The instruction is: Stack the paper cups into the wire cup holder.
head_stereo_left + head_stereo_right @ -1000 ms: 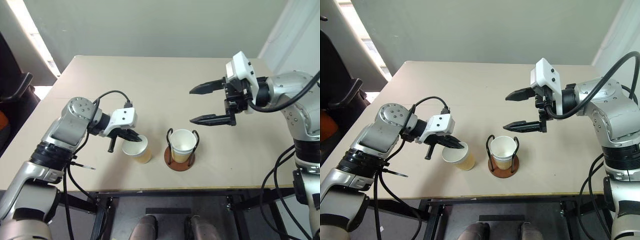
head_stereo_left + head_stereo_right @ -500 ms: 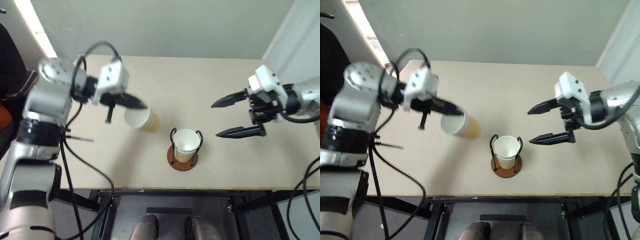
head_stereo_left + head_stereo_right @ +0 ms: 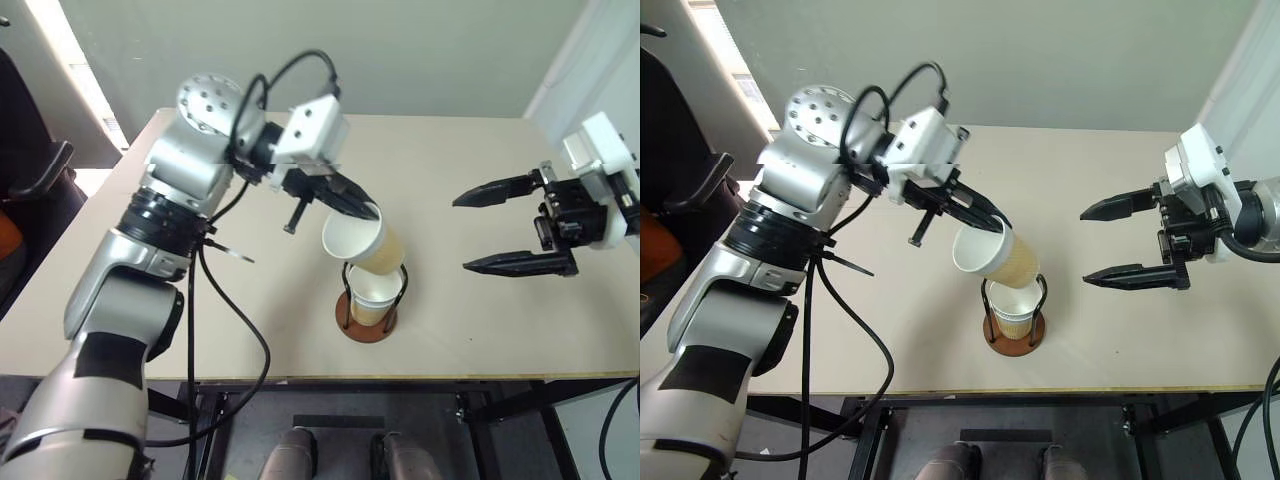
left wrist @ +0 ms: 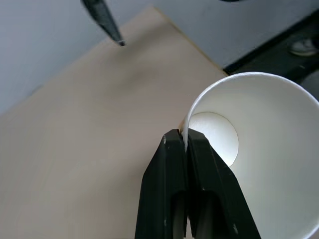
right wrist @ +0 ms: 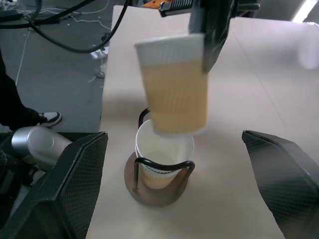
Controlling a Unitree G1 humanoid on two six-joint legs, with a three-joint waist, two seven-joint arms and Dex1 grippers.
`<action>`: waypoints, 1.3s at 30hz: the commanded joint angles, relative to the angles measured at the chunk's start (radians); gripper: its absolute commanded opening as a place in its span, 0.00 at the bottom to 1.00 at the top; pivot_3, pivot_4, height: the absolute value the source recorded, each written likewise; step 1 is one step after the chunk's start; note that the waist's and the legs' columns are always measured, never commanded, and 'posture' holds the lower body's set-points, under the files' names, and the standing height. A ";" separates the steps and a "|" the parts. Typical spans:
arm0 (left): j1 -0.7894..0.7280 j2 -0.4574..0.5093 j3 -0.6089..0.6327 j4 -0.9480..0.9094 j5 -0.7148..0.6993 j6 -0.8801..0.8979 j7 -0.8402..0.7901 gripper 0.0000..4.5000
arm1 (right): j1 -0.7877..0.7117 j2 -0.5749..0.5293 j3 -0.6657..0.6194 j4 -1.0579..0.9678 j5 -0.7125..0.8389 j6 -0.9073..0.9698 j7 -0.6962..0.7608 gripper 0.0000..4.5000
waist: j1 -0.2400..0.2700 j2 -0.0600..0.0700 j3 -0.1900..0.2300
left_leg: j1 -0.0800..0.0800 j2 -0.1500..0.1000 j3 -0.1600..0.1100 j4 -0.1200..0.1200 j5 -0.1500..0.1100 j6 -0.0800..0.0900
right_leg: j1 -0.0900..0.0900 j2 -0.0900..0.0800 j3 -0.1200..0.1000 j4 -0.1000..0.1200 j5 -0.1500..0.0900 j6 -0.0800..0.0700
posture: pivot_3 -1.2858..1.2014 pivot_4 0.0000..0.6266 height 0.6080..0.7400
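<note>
My left gripper (image 3: 366, 208) is shut on the rim of a paper cup (image 3: 360, 240), white inside with tan ribbed walls. That cup hangs tilted in the air just above the wire cup holder (image 3: 364, 322), a brown disc with black wire loops. Another paper cup (image 3: 374, 293) sits upright inside the holder. In the left wrist view both fingers (image 4: 174, 189) pinch the held cup's wall (image 4: 259, 149). Well to the right of the holder, my right gripper (image 3: 500, 228) stands open with nothing between its fingers. The right wrist view shows the held cup (image 5: 173, 87) over the holder (image 5: 158, 186).
The beige table (image 3: 450, 150) spreads around the holder, with its front edge (image 3: 300, 378) close in front of the holder's base. Black cables (image 3: 215, 300) hang from my left arm over the table's left part. A dark chair (image 3: 25, 180) stands off the left side.
My left gripper has lifted the cup off the table and carried it right, over the holder. My right gripper has drawn back to the right, still open. The camera view shifted.
</note>
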 commanded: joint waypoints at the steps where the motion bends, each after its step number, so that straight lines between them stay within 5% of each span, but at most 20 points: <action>1: -0.028 -0.010 -0.033 -0.009 -0.003 -0.059 -0.044 0.01 | 0.005 -0.029 -0.054 -0.045 0.031 0.011 -0.027 1.00 | 0.001 0.000 0.000 | -0.001 0.000 0.000 0.001 0.000 0.000 | 0.000 0.000 0.000 0.000 0.000 0.001 | 0.52 0.24 1.00; 19: -0.027 -0.037 -0.120 0.035 0.103 -0.161 -0.044 0.01 | 0.042 -0.041 -0.050 -0.096 0.064 0.015 -0.091 1.00 | 0.005 0.000 0.000 | -0.006 -0.001 0.001 0.012 -0.004 0.003 | 0.001 -0.001 0.001 -0.001 0.001 0.006 | 0.52 0.24 1.00; 30: -0.040 -0.145 -0.038 0.138 0.229 -0.206 -0.010 0.80 | 0.055 -0.036 -0.039 -0.094 0.054 -0.004 -0.101 1.00 | 0.007 0.000 0.000 | -0.006 0.000 0.002 0.013 -0.004 0.003 | 0.001 -0.001 0.002 -0.001 0.001 0.007 | 0.52 0.24 1.00; 39: -0.077 -0.214 0.082 0.217 0.259 -0.201 0.048 0.80 | 0.042 -0.025 -0.012 -0.068 0.042 -0.032 -0.097 1.00 | 0.009 0.000 0.000 | -0.006 -0.001 0.004 0.014 -0.004 0.003 | 0.001 -0.001 0.002 -0.002 0.002 0.010 | 0.52 0.24 1.00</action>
